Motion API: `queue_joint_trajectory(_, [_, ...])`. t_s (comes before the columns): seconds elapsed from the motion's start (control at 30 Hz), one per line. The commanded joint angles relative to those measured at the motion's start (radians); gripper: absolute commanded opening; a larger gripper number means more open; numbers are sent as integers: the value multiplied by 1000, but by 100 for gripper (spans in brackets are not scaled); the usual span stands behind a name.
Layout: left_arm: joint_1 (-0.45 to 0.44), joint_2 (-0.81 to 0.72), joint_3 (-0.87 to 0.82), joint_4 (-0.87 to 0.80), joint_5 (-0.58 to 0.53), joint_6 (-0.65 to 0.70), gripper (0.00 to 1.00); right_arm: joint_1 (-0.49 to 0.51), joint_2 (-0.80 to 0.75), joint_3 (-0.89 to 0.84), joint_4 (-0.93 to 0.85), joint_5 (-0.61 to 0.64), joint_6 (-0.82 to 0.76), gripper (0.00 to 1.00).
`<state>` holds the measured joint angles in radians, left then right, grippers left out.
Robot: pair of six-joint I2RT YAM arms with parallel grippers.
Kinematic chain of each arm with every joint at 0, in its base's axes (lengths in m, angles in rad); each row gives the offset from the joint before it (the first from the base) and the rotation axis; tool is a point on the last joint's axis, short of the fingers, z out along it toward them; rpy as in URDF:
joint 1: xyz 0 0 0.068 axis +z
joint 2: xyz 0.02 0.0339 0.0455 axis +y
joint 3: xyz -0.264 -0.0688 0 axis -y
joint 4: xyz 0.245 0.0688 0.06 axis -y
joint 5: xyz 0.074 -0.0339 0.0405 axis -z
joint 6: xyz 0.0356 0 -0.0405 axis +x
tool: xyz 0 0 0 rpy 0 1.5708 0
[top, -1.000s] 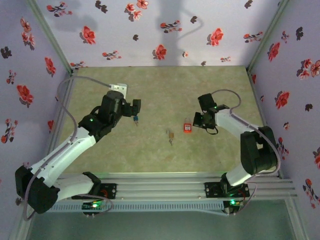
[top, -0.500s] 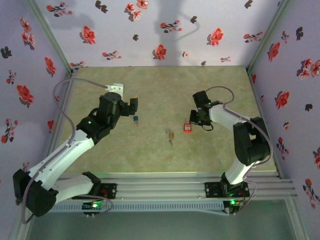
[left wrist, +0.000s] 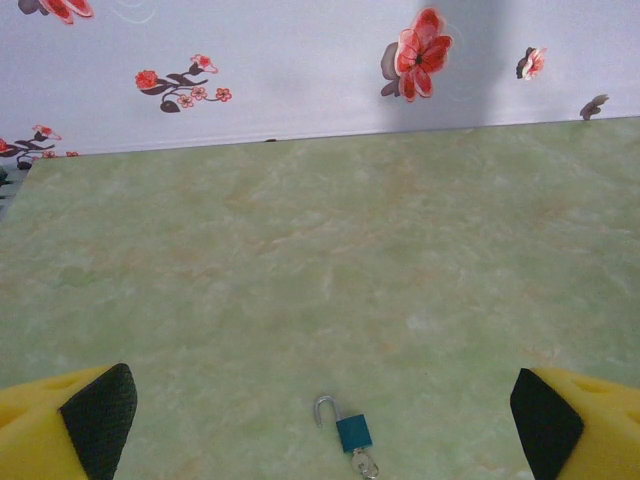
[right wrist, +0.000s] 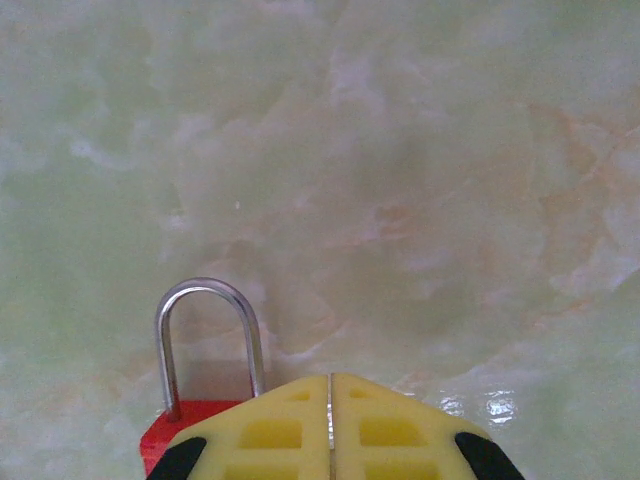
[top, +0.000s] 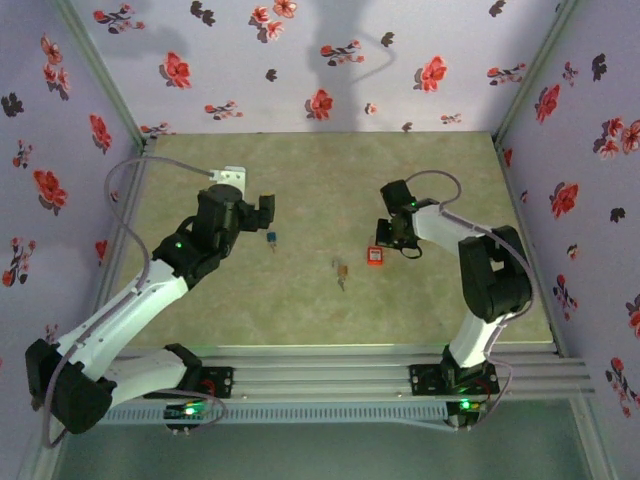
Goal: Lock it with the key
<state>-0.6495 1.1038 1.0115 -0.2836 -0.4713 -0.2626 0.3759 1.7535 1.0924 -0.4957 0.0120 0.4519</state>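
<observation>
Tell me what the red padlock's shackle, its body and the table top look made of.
Shackle: polished metal, likely steel; silvery, bright highlights.
Red padlock body: red with a pale label, painted metal or plastic; cannot tell which.
Table top: glossy marble-patterned sheet, veined pale green with glare; perhaps laminate.

L arm (top: pixel 130 310) & R arm (top: pixel 445 228): white tube links, chunky black joint housings. Black base blocks (top: pixel 200 381) w/ green LEDs (top: pixel 190 408) at 6 o'clock of top view. A grey cable (top: pixel 122 190) loops off L arm toward 10 o'clock; a thinner cable (top: pixel 437 174) arcs over R arm at 12. L gripper (top: pixel 263 213): yellow fingers (left wrist: pixel 40 430), black pads (left wrist: pixel 100 415) on inner tips. R gripper (right wrist: pixel 330 380): yellow, square recesses, black corners at 5 & 7 o'clock
</observation>
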Motion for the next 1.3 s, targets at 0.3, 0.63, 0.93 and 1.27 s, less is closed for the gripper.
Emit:
queue_joint_trajectory(0.3, [5, -30, -13, 32, -26, -9, 100, 14, 49, 41, -30, 28, -24, 0])
queue_joint_trajectory(0.63, [5, -30, -14, 33, -26, -10, 100, 15, 71, 49, -38, 28, -28, 0])
queue_joint_trajectory(0.93, [5, -30, -15, 34, -26, -10, 100, 17, 80, 42, -31, 29, -25, 0])
queue_joint_trajectory(1.27, [5, -33, -16, 34, -27, -12, 100, 17, 92, 37, -35, 33, -24, 0])
